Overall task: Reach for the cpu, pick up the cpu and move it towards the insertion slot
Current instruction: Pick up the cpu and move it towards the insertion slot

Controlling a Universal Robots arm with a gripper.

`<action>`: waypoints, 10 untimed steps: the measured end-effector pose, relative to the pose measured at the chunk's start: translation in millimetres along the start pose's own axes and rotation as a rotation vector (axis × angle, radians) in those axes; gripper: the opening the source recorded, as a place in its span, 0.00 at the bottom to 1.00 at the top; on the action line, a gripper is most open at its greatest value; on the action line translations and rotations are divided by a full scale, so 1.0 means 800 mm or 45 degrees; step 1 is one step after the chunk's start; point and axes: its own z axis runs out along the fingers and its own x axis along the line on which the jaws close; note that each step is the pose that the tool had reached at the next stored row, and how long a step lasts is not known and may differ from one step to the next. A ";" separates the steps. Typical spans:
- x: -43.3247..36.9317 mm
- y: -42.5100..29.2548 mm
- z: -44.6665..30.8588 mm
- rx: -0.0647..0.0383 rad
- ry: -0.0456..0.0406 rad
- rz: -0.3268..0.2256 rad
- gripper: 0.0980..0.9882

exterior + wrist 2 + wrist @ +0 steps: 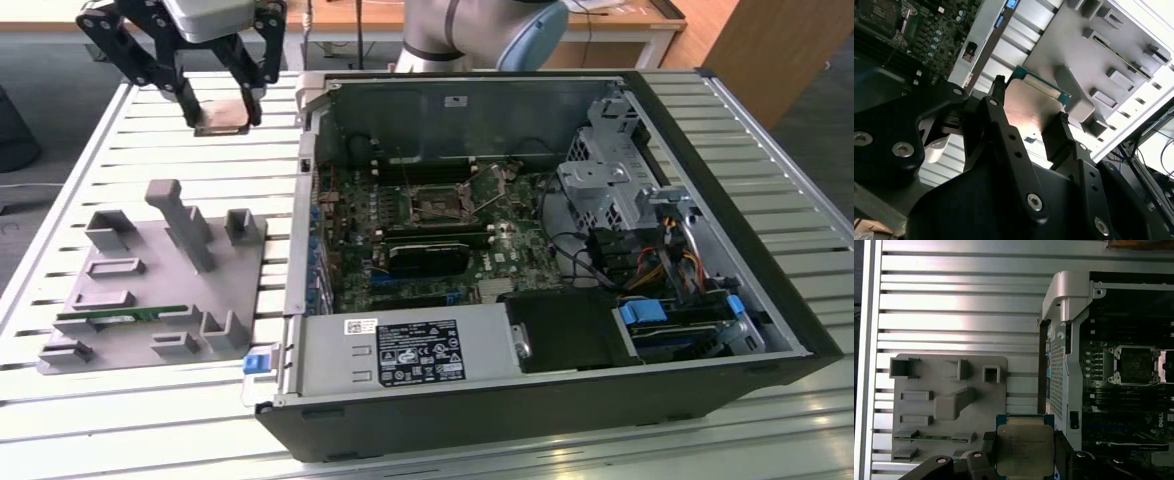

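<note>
From my seat, starting at the exterior view's left, I see the grey tray [147, 290] lying flat on the slatted table [441, 455], with a green memory stick [120, 316] resting in one of its recesses. Above it and toward the far edge of the table hangs the gripper [223, 108], its black fingers [188, 100] closed on the cpu [223, 115] — the chip is held level in the air, clear of the table and apart from the tray.

The first wrist view gives me the chip [1025, 450] from above, silver top up with a green edge around it, pinched from two sides. In the second wrist view I see its underside [1030, 112] between the two fingers [1064, 132].

Further toward the exterior view's right stands the open computer case [561, 400]. On its board sits the insertion slot [437, 203] — a square socket with a metal frame, well apart from the held chip.
</note>
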 end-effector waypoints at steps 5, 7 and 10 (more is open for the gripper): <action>-0.019 0.0001 0.0001 0.000 0.000 0.000 0.50; -0.026 0.0000 0.0001 0.000 0.000 0.000 0.50; -0.034 0.0000 0.0002 0.000 0.000 0.000 0.50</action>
